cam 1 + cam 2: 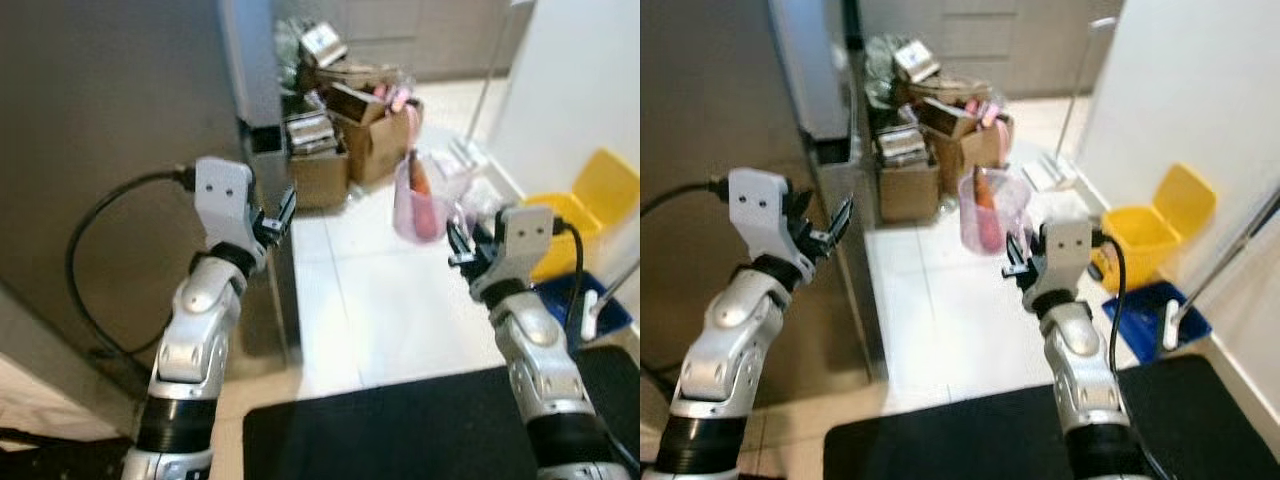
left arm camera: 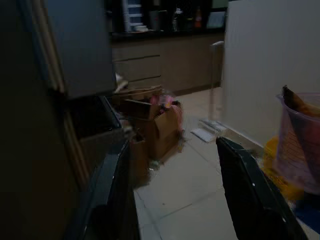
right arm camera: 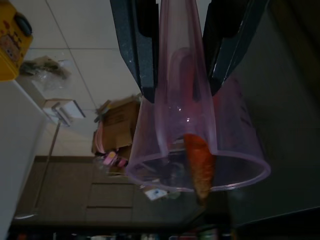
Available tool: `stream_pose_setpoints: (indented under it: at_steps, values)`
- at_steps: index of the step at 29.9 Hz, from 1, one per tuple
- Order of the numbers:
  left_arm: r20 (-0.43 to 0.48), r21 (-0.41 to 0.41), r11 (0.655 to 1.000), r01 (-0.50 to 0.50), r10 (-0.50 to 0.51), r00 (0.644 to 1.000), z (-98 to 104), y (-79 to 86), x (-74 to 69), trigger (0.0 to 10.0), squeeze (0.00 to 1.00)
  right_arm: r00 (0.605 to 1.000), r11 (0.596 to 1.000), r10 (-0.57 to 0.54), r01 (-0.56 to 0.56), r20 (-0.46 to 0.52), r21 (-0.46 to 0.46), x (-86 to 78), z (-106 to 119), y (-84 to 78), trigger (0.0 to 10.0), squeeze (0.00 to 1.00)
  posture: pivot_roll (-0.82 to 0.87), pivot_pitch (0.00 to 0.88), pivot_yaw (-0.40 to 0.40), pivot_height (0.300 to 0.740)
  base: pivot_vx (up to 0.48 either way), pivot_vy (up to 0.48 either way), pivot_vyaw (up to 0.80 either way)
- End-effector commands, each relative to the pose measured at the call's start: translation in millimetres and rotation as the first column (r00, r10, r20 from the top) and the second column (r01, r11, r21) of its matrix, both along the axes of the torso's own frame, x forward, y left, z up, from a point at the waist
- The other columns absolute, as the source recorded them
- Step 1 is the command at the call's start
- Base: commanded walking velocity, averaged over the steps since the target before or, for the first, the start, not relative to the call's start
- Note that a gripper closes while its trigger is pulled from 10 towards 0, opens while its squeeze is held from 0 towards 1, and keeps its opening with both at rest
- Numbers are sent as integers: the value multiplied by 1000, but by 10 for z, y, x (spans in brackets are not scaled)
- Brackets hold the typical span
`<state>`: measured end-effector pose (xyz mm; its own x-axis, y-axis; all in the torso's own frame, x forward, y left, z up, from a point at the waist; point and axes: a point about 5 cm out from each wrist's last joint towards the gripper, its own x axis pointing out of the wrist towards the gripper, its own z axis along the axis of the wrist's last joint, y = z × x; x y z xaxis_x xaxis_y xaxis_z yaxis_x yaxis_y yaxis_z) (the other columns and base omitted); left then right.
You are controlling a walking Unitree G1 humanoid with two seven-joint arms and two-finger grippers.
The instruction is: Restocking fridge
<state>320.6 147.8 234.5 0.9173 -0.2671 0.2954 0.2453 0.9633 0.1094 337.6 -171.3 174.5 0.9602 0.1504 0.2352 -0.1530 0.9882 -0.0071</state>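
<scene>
Right wrist view tells most of it: the right gripper (image 3: 180, 50) has its two black fingers (image 3: 135, 45) clamped on either side of a see-through pink plastic jug (image 3: 195, 145). The jug's long axis runs across the fingers, open rim pointing up, and something orange and carrot-shaped (image 3: 200, 167) sits inside, poking past the rim. So that load is already gripped, nothing to reach for there.

From the head camera the jug (image 1: 990, 210) rides upright just ahead of the right gripper (image 1: 1025, 262), out over the pale tiled floor (image 1: 380, 290).

The left gripper (image 1: 278, 222) is empty, fingers spread apart, and it's parked right by the edge of the grey fridge door (image 1: 110, 150), which looks closed. The left arm is the nearer one to the door edge, and the fridge lies off to the robot's left of the jug. Can't make out a handle from these shots.

Further back there's a heap of cardboard boxes (image 1: 345, 130) on the floor, plus a yellow bin (image 1: 1145, 235) by the white wall on the right.
</scene>
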Motion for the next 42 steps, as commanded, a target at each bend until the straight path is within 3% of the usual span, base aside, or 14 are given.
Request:
stream_pose_setpoints:
  at_steps: [1,16,21,29,31,32,36,38,40,42]
  values:
    - [-28,17,1000,-23,23,999,-54,32,14,10000,0,1000,1000,-9,9,11,3,-21,12,-22,10000,0,-31,128,2,740,0,0,0]
    - [-41,32,997,-72,74,996,-86,81,46,10000,0,1000,1000,-8,8,11,4,-18,12,-25,10000,0,-34,127,2,740,0,0,0]
    - [-44,38,990,-137,139,989,-130,72,73,10000,0,1000,1000,-4,4,10,7,-27,5,0,10000,0,-35,137,6,740,0,0,0]
    - [-96,87,975,-204,212,973,-393,124,43,10000,0,1000,999,28,-28,0,23,-48,-50,98,10000,0,-37,142,10,740,0,0,0]
    - [-127,64,971,-230,237,963,-633,205,-47,10000,0,999,999,38,-38,-26,1,-97,-199,151,10000,0,-40,143,11,740,0,0,0]
    - [-127,64,971,-230,237,963,-633,205,-47,10000,0,999,999,38,-38,-26,1,-97,-199,151,10000,0,-40,143,11,740,0,0,0]
    - [-238,38,944,-329,328,914,-984,473,-184,10000,0,997,999,-7,3,-78,-44,-169,-424,71,10000,0,-46,144,12,740,0,0,0]
    - [-238,38,944,-329,328,914,-984,473,-184,10000,0,997,999,-7,3,-78,-44,-169,-424,71,10000,0,-46,144,12,740,0,0,0]
    - [-301,52,916,-398,394,868,-1131,681,-257,10000,0,995,998,-37,33,-97,-48,-191,-481,-9,10000,0,-59,147,11,740,0,0,0]
    - [-303,67,906,-418,417,857,-1143,746,-281,10000,0,995,998,-38,34,-94,-49,-198,-469,-29,10000,0,-61,147,6,740,0,0,0]
